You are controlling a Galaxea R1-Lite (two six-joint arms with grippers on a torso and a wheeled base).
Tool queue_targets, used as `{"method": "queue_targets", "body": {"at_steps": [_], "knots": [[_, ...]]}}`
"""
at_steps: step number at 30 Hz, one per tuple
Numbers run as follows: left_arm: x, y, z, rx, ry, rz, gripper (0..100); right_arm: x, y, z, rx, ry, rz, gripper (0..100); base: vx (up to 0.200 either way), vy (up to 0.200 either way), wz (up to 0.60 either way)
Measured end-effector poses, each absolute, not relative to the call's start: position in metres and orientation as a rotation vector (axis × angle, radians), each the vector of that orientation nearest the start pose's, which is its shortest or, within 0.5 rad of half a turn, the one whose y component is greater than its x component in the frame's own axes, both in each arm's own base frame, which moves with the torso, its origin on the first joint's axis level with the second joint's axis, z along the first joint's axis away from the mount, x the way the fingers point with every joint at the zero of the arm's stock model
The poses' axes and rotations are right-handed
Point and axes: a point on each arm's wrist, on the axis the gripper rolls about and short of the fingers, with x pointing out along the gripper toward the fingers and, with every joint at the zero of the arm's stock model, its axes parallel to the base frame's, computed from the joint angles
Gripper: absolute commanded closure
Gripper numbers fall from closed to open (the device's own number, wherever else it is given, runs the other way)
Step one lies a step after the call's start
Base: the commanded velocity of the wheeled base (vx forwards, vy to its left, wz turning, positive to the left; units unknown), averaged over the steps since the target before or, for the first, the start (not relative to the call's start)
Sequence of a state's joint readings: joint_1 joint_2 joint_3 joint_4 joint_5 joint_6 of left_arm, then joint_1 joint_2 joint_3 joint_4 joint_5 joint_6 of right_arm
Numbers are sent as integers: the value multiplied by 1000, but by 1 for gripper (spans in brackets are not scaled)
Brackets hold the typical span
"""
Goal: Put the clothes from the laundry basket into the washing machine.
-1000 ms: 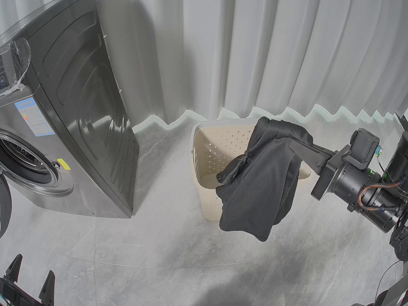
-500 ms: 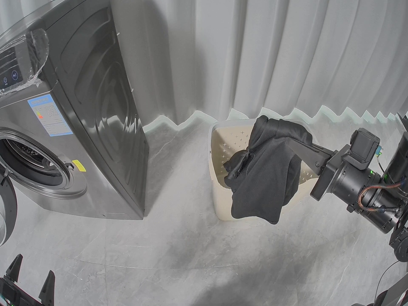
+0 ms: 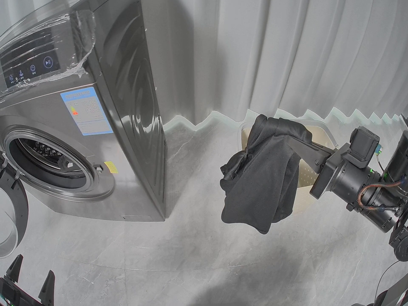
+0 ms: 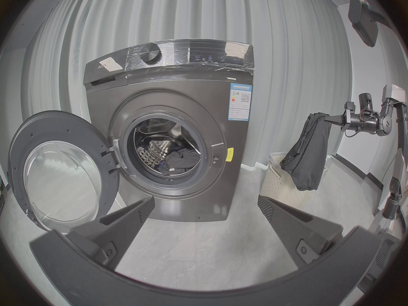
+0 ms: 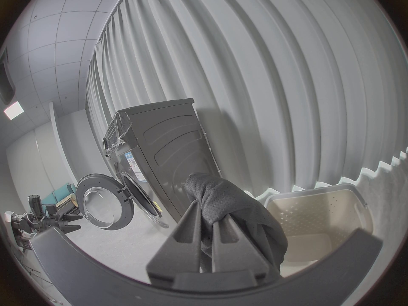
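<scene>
Right gripper clamps the black garment high, off the floor — well apart from the washing machine (door open).

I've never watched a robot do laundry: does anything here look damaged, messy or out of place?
Just one thing: the clear film over the control panel of the washing machine is crumpled and peeling away at one end. Nothing is spilled; the dark garment hangs from the right claw.
</scene>
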State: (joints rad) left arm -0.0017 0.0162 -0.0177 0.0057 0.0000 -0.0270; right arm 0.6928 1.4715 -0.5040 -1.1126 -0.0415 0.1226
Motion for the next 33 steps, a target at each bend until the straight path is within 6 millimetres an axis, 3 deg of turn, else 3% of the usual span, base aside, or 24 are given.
{"method": "queue_targets", "body": {"at_steps": [4,10,22,28,33], "knots": [[-23,0,80,-31,5,-2,0,180,148,212,171,-98,657,100,0,200,0],[-23,0,80,-31,5,-2,0,180,148,212,171,-96,657,100,0,0,0],[-23,0,80,-33,5,-1,0,182,150,210,169,-88,658,100,-200,0,0],[-23,0,80,-33,5,-1,0,182,150,209,168,-85,660,100,0,0,0],[-23,0,80,-32,6,-1,0,182,150,208,166,-82,659,100,0,200,0]]}}
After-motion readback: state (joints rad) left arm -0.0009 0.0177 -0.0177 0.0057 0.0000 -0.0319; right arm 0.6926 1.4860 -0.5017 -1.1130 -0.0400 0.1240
